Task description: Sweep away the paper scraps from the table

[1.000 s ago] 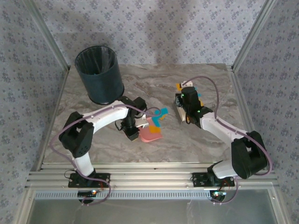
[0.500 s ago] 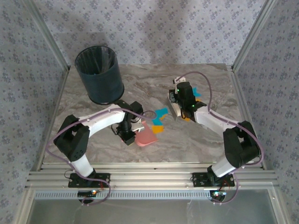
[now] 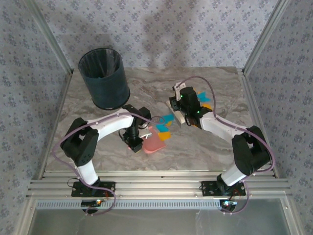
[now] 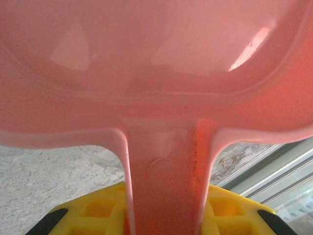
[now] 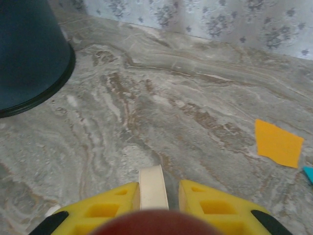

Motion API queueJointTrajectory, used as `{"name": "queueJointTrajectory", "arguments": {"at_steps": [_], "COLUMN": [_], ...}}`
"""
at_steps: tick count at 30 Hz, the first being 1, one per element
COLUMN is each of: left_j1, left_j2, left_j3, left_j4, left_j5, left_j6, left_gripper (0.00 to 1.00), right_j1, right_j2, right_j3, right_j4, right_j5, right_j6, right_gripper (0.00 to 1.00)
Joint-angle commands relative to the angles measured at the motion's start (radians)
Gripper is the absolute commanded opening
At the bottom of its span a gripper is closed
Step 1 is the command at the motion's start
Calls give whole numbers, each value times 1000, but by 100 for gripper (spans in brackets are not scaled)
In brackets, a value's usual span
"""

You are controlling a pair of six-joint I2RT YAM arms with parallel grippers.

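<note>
Several teal and orange paper scraps lie mid-table, just right of the pink dustpan. My left gripper is shut on the dustpan's handle, and the pan fills the left wrist view above the yellow fingers. My right gripper sits right of the scraps, shut on a cream-white brush handle. More paper scraps lie behind the right wrist. An orange scrap and a teal one show on the table.
A dark bin with a black liner stands at the back left of the table; it shows again as the bin in the right wrist view. Aluminium rails edge the table, with patterned walls behind.
My right gripper has swung left with the brush. My left gripper and the dustpan have shifted slightly left and nearer, leaving the scraps beside the pan's right edge.
</note>
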Motion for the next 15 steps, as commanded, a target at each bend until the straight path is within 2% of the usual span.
{"name": "queueJointTrajectory", "arguments": {"at_steps": [1, 15], "left_j1": [-3, 4], "left_j2": [37, 67], "left_j3": [32, 74], "left_j4": [-20, -1], "left_j5": [4, -33], "left_j6": [-26, -45], "left_gripper": [0, 0], "right_j1": [18, 104], "right_j2": [-19, -98], "right_j3": [-29, -99], "right_j4": [-75, -78], "right_j5": [-47, -33], "right_j6": [-26, 27], "right_gripper": [0, 0]}}
